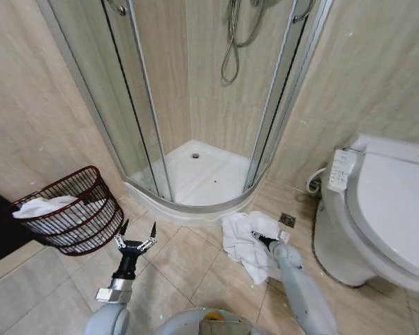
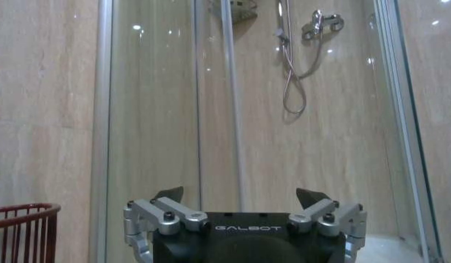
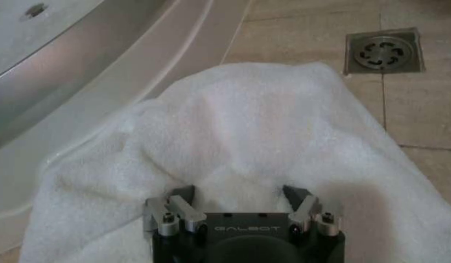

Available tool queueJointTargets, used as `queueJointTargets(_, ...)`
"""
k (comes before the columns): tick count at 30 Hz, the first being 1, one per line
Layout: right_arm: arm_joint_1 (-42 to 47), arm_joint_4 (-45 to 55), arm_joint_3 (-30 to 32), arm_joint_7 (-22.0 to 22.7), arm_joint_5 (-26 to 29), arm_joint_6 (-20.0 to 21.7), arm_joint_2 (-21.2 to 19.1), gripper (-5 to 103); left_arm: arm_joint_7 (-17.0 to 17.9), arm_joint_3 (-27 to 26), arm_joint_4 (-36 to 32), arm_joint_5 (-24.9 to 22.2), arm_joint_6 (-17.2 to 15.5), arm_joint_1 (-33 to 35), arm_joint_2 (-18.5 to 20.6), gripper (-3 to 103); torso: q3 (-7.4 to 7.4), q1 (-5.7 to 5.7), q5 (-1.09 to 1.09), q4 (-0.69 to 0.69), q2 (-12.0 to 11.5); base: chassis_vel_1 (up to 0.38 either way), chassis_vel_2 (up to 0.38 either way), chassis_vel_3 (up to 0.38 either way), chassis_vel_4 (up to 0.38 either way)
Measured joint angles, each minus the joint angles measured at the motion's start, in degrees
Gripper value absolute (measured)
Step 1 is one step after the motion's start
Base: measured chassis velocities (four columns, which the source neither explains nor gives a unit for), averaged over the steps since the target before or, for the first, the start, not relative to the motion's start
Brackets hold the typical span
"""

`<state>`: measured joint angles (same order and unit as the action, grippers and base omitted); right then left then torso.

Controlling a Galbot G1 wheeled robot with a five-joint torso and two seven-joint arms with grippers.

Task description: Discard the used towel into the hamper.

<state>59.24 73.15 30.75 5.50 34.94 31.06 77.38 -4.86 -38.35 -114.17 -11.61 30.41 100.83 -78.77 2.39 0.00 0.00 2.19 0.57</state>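
Right gripper [image 3: 238, 193], fingers spread, presses into crumpled white terry towel [image 1: 243, 241] on tiled floor; left gripper [image 1: 135, 231] hovers wide open and empty beside reddish-brown wire hamper [image 1: 84, 222].

white towel [image 1: 243, 241] lies crumpled on the floor tiles; the dark red wire hamper [image 1: 73, 213] stands tilted, well apart.

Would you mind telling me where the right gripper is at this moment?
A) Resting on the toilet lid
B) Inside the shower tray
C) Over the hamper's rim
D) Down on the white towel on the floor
D: the right gripper sits with its jaws open, pressed into the crumpled white towel on the tiled floor, between the shower tray and the toilet.
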Motion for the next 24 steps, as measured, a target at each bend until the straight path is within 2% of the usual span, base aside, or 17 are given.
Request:
queueJointTargets(2,0.13,-0.01,0.01,-0.35,-0.22,-0.23,0.00,78,0.00,-0.10,0.00,-0.04,0.12,0.06,0.02,100,0.00,0.00,0.00,0.00,0.00,0.000,0.000,0.000,0.000)
queueJointTargets(5,0.48,0.12,0.13,-0.68,-0.29,-0.62,-0.06,66,-0.01,-0.38,-0.15,-0.30,0.48,0.42,0.07,100,0.00,0.00,0.00,0.00,0.00,0.000,0.000,0.000,0.000)
queueJointTargets(7,0.58,0.17,0.20,-0.70,-0.30,-0.74,-0.06,66,-0.02,-0.41,-0.25,-0.32,0.57,0.55,0.07,100,0.00,0.00,0.00,0.00,0.00,0.000,0.000,0.000,0.000)
queueJointTargets(14,1.58,0.52,0.53,-1.10,-0.32,-2.08,-0.10,42,-0.08,-0.41,-0.69,-0.24,1.06,1.03,-0.05,100,0.00,0.00,0.01,0.00,0.00,0.000,0.000,0.000,0.000)
queueJointTargets(18,1.86,0.41,0.55,-1.28,-0.35,-3.02,-0.08,34,-0.12,-0.41,-0.90,-0.18,1.06,1.07,-0.05,100,0.00,0.00,0.00,0.00,0.00,0.000,0.000,0.000,0.000)
queueJointTargets(21,2.31,0.38,0.82,-1.76,-0.29,-5.46,0.00,22,-0.18,-0.27,-1.27,-0.10,1.00,1.19,-0.12,100,0.00,0.00,0.01,0.00,0.00,0.000,0.000,0.000,0.000)
queueJointTargets(22,2.31,0.38,0.82,-1.76,-0.29,-5.46,0.00,22,-0.18,-0.27,-1.27,-0.10,1.00,1.19,-0.12,100,0.00,0.00,0.01,0.00,0.00,0.000,0.000,0.000,0.000)
queueJointTargets(24,2.84,0.80,0.85,-1.49,-1.52,-8.60,0.06,18,-0.26,-0.09,-1.34,0.07,0.97,1.24,-0.30,100,0.00,0.00,0.02,0.00,0.00,0.000,0.000,0.000,0.000)
